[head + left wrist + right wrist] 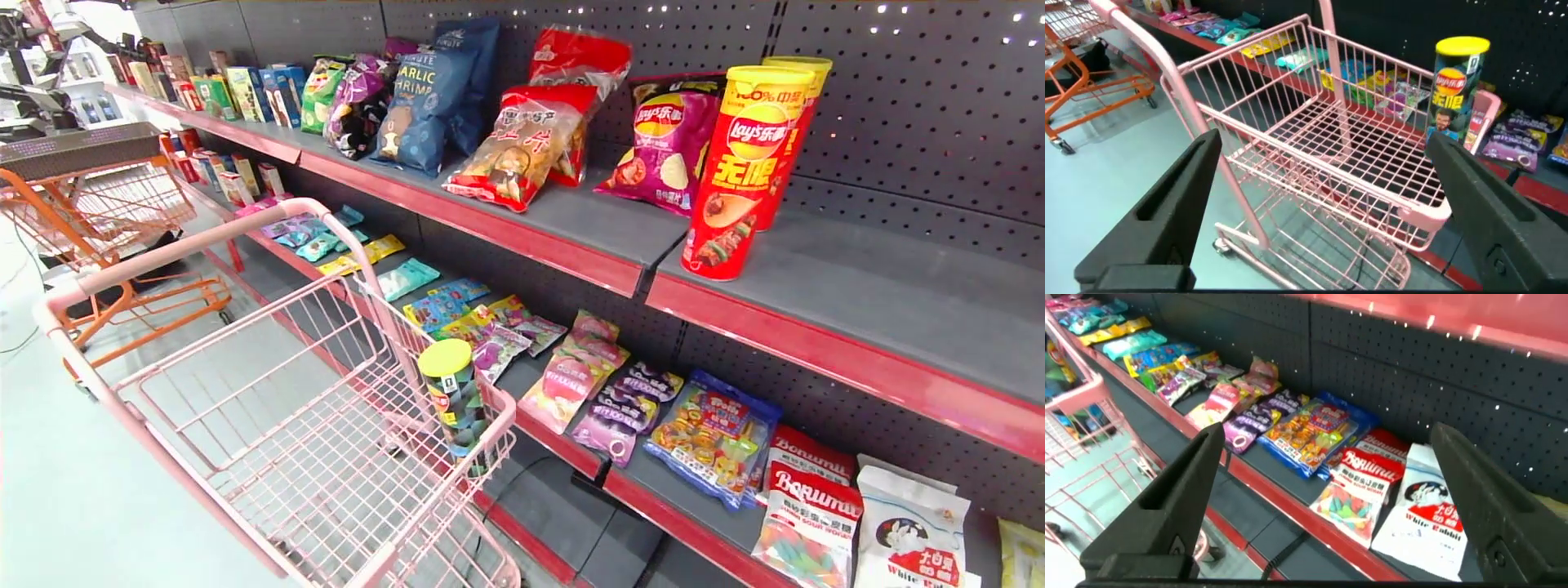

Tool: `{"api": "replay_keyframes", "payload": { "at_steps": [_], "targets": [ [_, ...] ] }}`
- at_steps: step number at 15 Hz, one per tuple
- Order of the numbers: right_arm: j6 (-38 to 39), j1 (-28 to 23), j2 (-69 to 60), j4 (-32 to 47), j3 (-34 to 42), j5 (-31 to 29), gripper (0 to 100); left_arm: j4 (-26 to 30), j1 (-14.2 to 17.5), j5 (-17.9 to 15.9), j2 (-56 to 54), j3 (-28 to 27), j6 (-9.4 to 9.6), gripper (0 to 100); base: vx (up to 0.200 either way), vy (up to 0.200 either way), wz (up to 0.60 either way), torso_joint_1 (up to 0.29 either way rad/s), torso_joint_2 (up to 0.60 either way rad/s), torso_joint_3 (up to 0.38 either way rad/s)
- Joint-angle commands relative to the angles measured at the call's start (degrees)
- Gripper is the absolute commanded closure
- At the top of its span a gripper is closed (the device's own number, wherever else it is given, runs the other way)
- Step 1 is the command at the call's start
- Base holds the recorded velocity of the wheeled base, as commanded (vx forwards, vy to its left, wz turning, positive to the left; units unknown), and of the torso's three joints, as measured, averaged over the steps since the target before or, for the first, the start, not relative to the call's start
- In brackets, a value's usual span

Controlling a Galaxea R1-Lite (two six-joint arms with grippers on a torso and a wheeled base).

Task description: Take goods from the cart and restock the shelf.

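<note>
The pink cart point(269, 392) stands alongside the lower shelf point(653, 506). A can point(453, 400) with a yellow lid stands upright in the cart corner nearest that shelf, at the end away from the handle. Its lower half shows only through the wire mesh, and its base is hard to make out. The left claw point(1324, 140) looks down on the cart's basket with its two fingers spread wide and nothing between them; the can stands beyond one finger, well apart from it. The right claw point(1328, 433) is likewise spread wide and empty, facing the lower shelf, where flat packets point(1306, 429) lie in a row along the front edge. A white bag point(1429, 514) lies among them; in the head view the picture's lower edge cuts it off. On the upper shelf point(857, 294) a red can point(743, 171) stands upright near the front edge. A second can point(804, 73) stands right behind it, mostly hidden, so that little more than its lid and one side shows. A purple bag point(665, 147) leans just beside them. An orange cart point(106, 220) stands farther along the aisle, partly cut off at the picture's side.
</note>
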Motion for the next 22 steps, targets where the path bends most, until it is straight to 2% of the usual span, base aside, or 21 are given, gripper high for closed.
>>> {"api": "replay_keyframes", "payload": {
  "at_steps": [1,2,3,4,5,6,7,8,9,10,11,12,14,15,17,22],
  "targets": [
    [-0.09,0.00,0.07,-0.01,0.01,0.00,0,0.00,-0.01,-0.04,0.20,0.00,0.13,0,0.000,0.000,0.00,-0.193,0.53,0.359],
    [-0.35,0.00,0.07,-0.01,0.01,-0.09,0,0.00,-0.28,-0.22,1.52,0.00,0.13,0,0.000,0.000,0.00,-0.173,0.51,0.339],
    [-0.35,0.00,0.07,-0.01,0.01,-0.18,0,-0.09,-0.28,-2.15,1.34,0.00,0.13,0,0.000,0.000,0.00,-0.085,0.28,0.198],
    [-0.35,0.00,0.07,-0.01,0.01,-0.18,0,-0.70,-0.28,-5.84,2.05,-2.90,0.13,0,0.000,0.000,0.00,-0.061,0.17,0.119],
    [-0.35,0.00,0.07,-0.01,0.01,-0.18,0,-0.53,-0.72,-7.60,14.97,-16.52,-0.92,0,0.000,0.000,0.00,-0.036,0.10,0.076],
    [-0.26,0.00,0.07,-0.01,0.01,-0.18,0,-1.05,-0.63,-7.43,25.51,-25.84,-4.35,0,0.000,0.000,0.00,-0.012,0.06,0.036],
    [-0.18,0.00,0.07,-0.01,0.01,-0.18,0,-2.99,-0.45,-6.55,40.89,-39.81,-12.61,0,0.000,0.000,0.00,0.000,0.00,0.000],
    [-0.18,0.00,0.07,-0.01,0.01,-0.09,0,-4.66,-0.37,-6.02,50.74,-43.59,-12.17,0,0.000,0.000,0.00,0.000,0.00,0.000],
    [-0.18,0.00,0.07,-0.01,0.01,-0.18,0,-9.40,-0.89,-6.46,57.59,-42.63,-7.51,0,0.000,0.000,0.00,0.000,0.00,0.000],
    [-0.26,0.00,0.07,-0.01,0.01,-0.18,0,-15.73,-1.16,-7.51,65.24,-40.08,-4.97,0,0.000,0.000,0.00,0.000,0.00,0.000],
    [-0.26,0.00,0.07,-0.01,0.01,-0.09,0,-21.01,-1.33,-8.57,70.25,-38.14,-4.79,0,0.000,0.000,0.00,0.000,0.00,0.000],
    [-0.26,0.00,0.07,-0.01,0.01,-0.09,0,-29.36,-3.00,-10.77,78.86,-35.16,-4.79,0,0.000,0.000,0.00,0.000,0.00,0.000],
    [-0.26,0.00,0.07,-0.01,0.01,-0.09,0,-35.51,-6.17,-12.52,88.00,-34.54,-4.26,0,0.000,0.000,0.00,0.000,0.00,0.000],
    [-0.18,0.00,0.07,-0.01,0.01,-0.09,0,-39.81,-8.28,-12.44,94.77,-34.89,-3.56,0,0.000,0.000,0.00,0.000,0.00,0.000],
    [-0.26,0.00,0.07,-0.01,0.01,-0.09,0,-47.64,-11.09,-12.35,103.21,-34.45,-3.74,0,0.000,0.000,0.00,0.000,0.00,0.000],
    [-0.35,0.00,0.07,-0.01,0.01,-0.09,0,-48.96,-15.22,-13.05,109.18,-34.28,-3.74,0,0.000,0.000,0.00,0.000,0.00,0.000]
  ]
}}
